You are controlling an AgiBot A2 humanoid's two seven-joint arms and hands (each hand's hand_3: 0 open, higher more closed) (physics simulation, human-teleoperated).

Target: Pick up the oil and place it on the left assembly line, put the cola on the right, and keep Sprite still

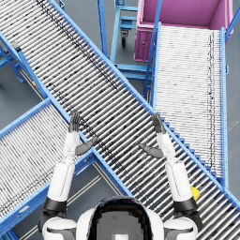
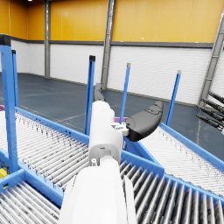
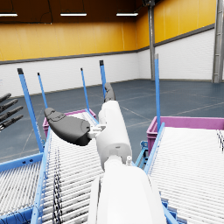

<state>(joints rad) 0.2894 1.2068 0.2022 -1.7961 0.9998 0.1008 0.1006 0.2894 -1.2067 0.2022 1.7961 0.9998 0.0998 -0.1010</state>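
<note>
Near end of the centre line (image 1: 108,108): a small yellow spot (image 1: 194,192) is seen just beside the right forearm and mostly hidden by it. What it is cannot be told.

Oil, cola and Sprite are not made out in any view. Task judged not yet started.

Left hand (image 1: 77,136) and right hand (image 1: 158,138) are held over the centre line, well apart. Fingers are stretched toward the far end, thumbs turned inward toward each other. Both are spread wide and nothing is held, as confirmed in both wrist views. The pose is judged to be a ready stance: palms facing in, so that a bottle arriving on the rollers between them could be taken from either side.

Left line (image 1: 28,140) is set just beside the left arm and right line (image 1: 187,84) further off on the right. Each drop-off is thus judged to be served by the arm on its own side.

Far end: a pink bin (image 1: 187,11) is placed at the end of the right line, presumably to catch what is rolled down it.
</note>
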